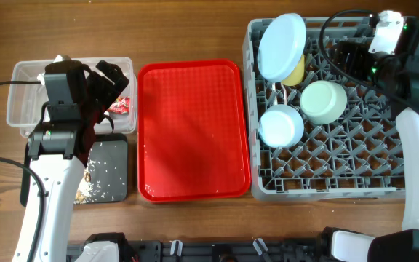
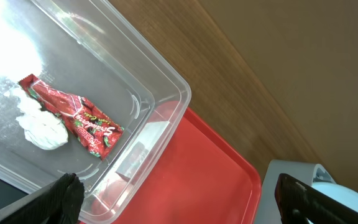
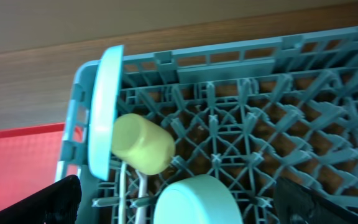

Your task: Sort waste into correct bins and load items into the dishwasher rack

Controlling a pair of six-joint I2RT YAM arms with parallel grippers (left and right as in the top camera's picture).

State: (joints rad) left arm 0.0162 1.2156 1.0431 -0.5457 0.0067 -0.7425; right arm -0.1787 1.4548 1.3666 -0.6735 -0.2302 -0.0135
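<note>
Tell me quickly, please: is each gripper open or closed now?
Left gripper: open, holding nothing.
Right gripper: open, holding nothing.

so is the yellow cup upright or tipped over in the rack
Tipped. The yellow cup lies on its side in the dishwasher rack, resting against the pale blue plate that stands on edge.

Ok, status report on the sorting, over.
Left gripper open over clear tub; right gripper open over rack. Wrapper and tissue in tub, crumbs in black tray. Plate, cup, mint bowl, small blue bowl racked. Nothing in the way.
</note>
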